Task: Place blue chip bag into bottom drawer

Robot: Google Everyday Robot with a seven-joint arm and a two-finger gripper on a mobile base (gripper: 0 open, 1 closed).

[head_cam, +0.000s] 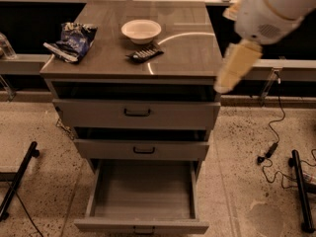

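Observation:
The blue chip bag [73, 41] lies crumpled on the left side of the cabinet top [187, 53]. The bottom drawer [142, 226] is pulled wide open and shows nothing inside it. My gripper [225, 84] hangs as a cream-coloured piece below the white arm [276, 9]. It is in the air at the cabinet's right front corner, far right of the bag and well above the drawer. It holds nothing that I can see.
A white bowl [141, 30] and a small dark ridged packet [144, 54] sit mid-top. The top drawer [136, 113] and middle drawer [142, 150] stand slightly out. Black stand legs are on the floor at the left [17, 179] and right [298, 191], with a cable [270, 149].

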